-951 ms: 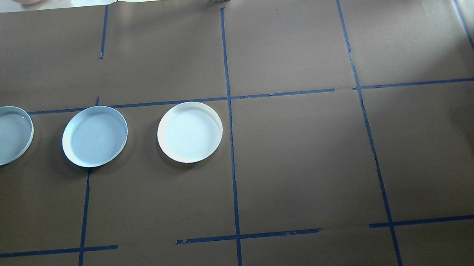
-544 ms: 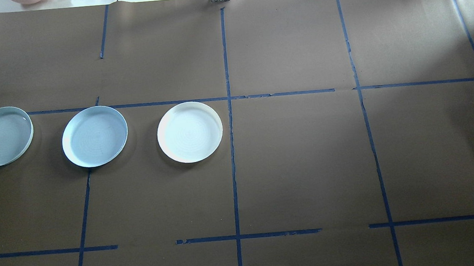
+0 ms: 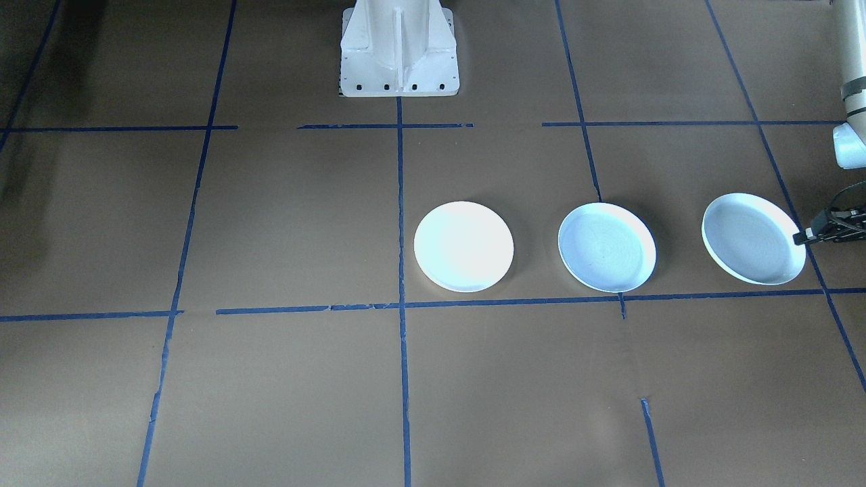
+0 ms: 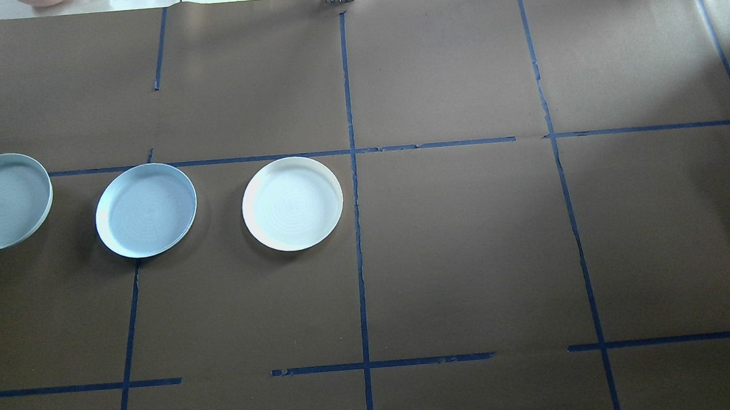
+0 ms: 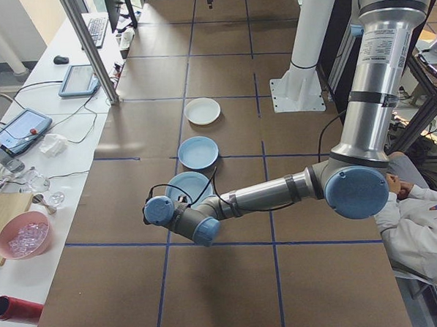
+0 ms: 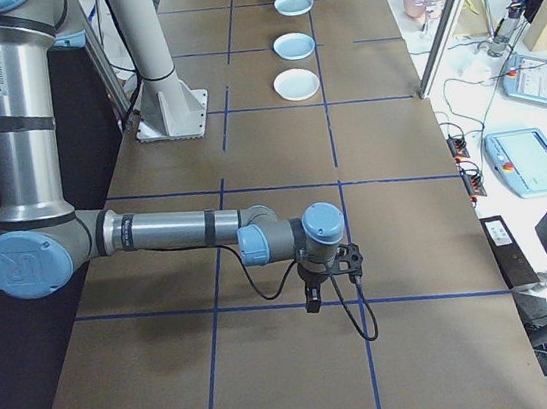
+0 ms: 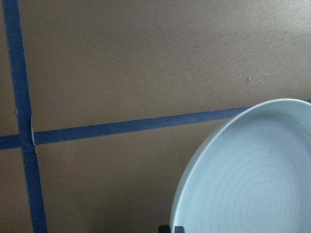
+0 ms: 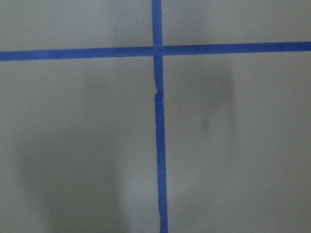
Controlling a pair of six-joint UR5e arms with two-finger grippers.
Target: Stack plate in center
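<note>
In the overhead view 3 plates lie in a row on the brown table (image 4: 473, 255), which is marked into squares by blue tape lines (image 4: 357, 231). Furthest left is a pale blue plate (image 4: 0, 202), partly cut by the view's edge; it looks tilted, with its outer rim raised off the paper. At that outer rim the left gripper (image 3: 808, 236) is closed on the plate's edge, its dark fingers pinching the rim, as the front-facing view shows at its right side. The left wrist camera sees the same plate filling its lower right corner, with a dark fingertip (image 7: 171, 228) at the bottom edge against the rim. Next along is a second pale blue plate (image 4: 146, 210), flat on the paper and apart from the first. Then comes the white plate (image 4: 292, 203), flat and just left of the table's center tape line, with nothing stacked on it. Far off at the table's right end, the right gripper (image 6: 311, 300) hangs high over bare paper near a tape crossing, well apart from all 3 plates; whether its fingers are spread or closed cannot be told.
</note>
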